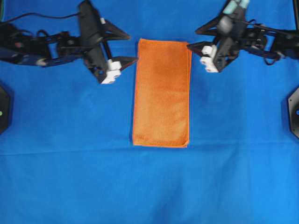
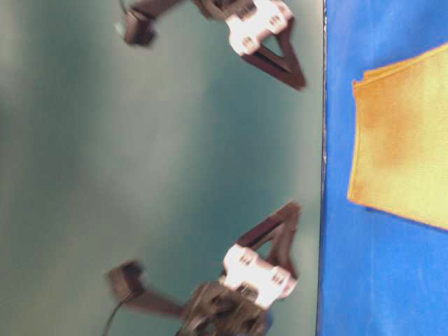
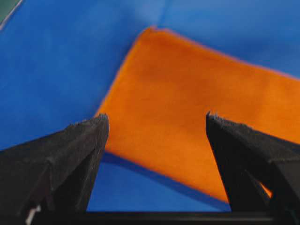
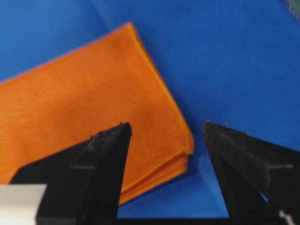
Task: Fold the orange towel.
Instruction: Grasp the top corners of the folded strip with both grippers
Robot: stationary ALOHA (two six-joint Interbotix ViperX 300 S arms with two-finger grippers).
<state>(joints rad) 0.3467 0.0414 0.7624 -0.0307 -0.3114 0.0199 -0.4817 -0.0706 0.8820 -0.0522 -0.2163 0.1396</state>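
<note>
Orange towel [image 1: 161,92] folded into flat layered rectangle, hems aligned.

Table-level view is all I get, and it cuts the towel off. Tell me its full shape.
Observer: From overhead, the orange towel is a long narrow rectangle lying flat on the blue sheet.
Operator: Check whether it's a single layer.
Observer: It isn't; the right wrist view shows several stacked layers at its corner.
Operator: Report the jaws.
Observer: The left gripper and right gripper are both open, one beside each far corner, holding nothing.
</note>
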